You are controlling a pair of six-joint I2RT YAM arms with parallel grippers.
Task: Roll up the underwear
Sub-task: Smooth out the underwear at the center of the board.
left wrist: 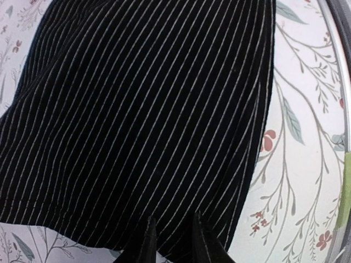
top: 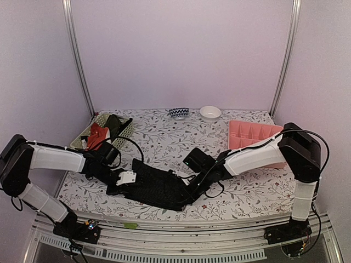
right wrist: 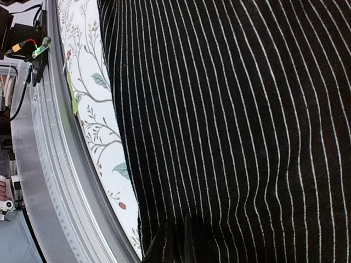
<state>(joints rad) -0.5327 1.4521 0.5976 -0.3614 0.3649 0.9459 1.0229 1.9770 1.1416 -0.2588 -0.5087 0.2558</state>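
A black ribbed pair of underwear [top: 159, 186] lies spread flat on the flowered table [top: 247, 186], near the front edge and about midway between the two arms. The left gripper [top: 125, 178] is down at the cloth's left end and the right gripper [top: 192, 193] at its right end.

In the left wrist view, the left fingers [left wrist: 148, 244] stand a narrow gap apart at the hem. Dark cloth against dark fingers hides whether they have hold of it. In the right wrist view, the right fingers [right wrist: 164, 244] are almost together and seem to pinch the near edge.

This looks like the start of the roll, with both ends being let go and nothing turned over yet. Next, both grippers would let go and rise clear, leaving the cloth flat on the table.

A second, red-orange pair [top: 97, 136] sits in the pale green basket [top: 127, 127] at the far left. A pink tray [top: 241, 129] sits at the far right, and two small bowls [top: 179, 113] at the far edge. All are well apart from the black pair, and nothing blocks the roll.
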